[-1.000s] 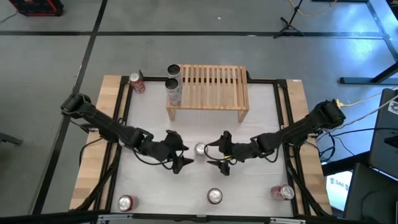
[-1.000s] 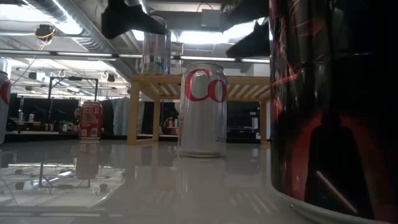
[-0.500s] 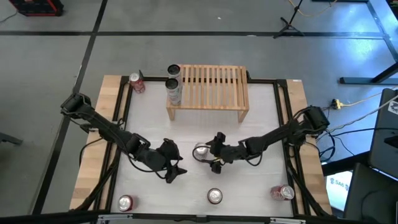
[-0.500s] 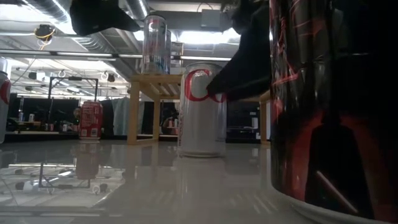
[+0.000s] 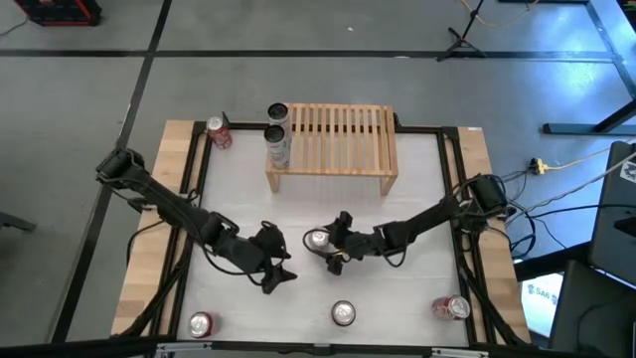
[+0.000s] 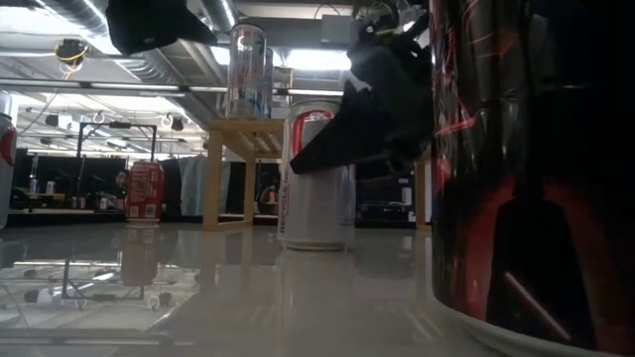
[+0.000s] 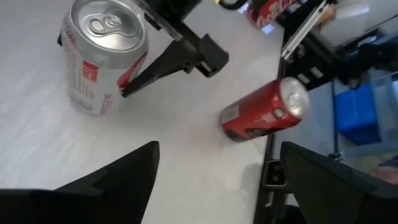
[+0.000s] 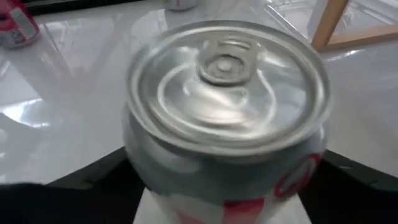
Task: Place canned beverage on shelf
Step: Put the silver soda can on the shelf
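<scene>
One upright silver can (image 5: 318, 240) mid-bench, bracketed by open right fingers (image 5: 331, 250), unclamped; left fingers (image 5: 277, 265) spread empty nearby; shelf (image 5: 334, 146) toward far edge.

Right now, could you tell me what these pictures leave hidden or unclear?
- Low view: most of the shelf is hidden behind the right pincer and a dark can close to the lens, itself cut off by the picture's edge.
- Right wrist view: the silver can fills the picture and is blurred; its label is unreadable.
</scene>
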Tool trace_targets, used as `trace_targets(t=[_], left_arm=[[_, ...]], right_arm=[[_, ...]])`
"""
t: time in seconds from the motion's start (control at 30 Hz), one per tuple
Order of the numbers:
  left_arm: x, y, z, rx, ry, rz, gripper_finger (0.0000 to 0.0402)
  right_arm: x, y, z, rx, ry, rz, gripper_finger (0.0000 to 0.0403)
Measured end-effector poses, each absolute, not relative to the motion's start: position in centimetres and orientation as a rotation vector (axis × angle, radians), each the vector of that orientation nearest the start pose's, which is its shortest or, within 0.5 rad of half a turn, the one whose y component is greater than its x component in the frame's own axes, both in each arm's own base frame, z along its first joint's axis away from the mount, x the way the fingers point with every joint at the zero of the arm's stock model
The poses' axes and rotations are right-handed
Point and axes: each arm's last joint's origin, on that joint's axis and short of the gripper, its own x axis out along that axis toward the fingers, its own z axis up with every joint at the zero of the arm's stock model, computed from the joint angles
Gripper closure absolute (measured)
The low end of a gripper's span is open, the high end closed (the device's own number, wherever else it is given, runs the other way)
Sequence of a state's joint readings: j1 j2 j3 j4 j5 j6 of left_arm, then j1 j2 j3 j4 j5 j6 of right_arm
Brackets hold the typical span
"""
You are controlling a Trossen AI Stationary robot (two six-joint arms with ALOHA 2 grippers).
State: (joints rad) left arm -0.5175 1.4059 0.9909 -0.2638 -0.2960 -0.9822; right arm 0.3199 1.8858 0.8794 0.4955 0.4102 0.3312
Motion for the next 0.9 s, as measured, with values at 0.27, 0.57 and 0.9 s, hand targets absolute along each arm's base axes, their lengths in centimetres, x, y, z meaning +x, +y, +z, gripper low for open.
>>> trace_targets(t=[0.27, 0.57, 0.9], left_arm=[[23.2, -12.5, 30.9, -0.748, 0.511, 0.053, 0.0072], [17.9, -9.9, 34.4, -0.687, 0.393, 0.088, 0.0072], [17.0, -8.7, 35.1, -0.563, 0.338, 0.14, 0.0072]], right_arm=[[36.8, 11.1, 18.2, 0.109, 0.488, -0.124, 0.0136], [39.0, 9.6, 29.5, 0.028, 0.461, -0.252, 0.0136], [40.0, -0.1, 36.2, 0.101, 0.396, -0.593, 0.0136]])
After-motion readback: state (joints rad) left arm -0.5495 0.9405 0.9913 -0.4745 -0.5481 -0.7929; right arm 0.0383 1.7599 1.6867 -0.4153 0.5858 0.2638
